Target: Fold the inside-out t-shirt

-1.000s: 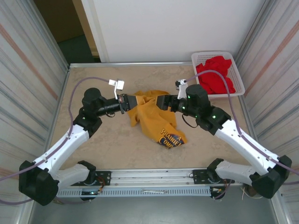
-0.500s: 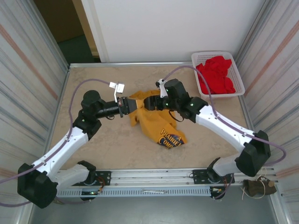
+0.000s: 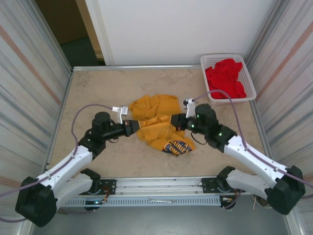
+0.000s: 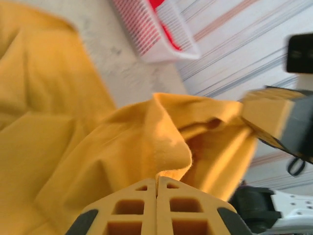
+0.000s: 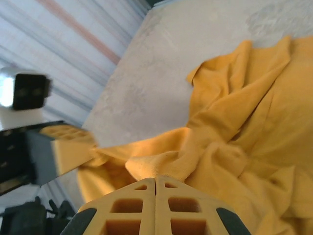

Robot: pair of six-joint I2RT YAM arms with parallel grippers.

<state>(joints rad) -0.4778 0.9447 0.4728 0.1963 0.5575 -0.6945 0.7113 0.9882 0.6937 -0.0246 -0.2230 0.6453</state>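
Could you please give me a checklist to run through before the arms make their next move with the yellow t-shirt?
1. Left fingers shut on the t-shirt: ok.
2. Right fingers shut on it: ok.
3. T-shirt lying flat on the table: not ok, bunched and creased.
4. Which part each side holds: cannot tell.
5. Red garments in the basket, apart from the t-shirt: ok.

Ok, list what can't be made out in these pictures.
Top view: print on the t-shirt, folds hide part of its lettering.
Left wrist view: right gripper blurred; basket cut off by the top edge.
Right wrist view: left gripper blurred.
Top view: red garments in the basket, too bunched to count.
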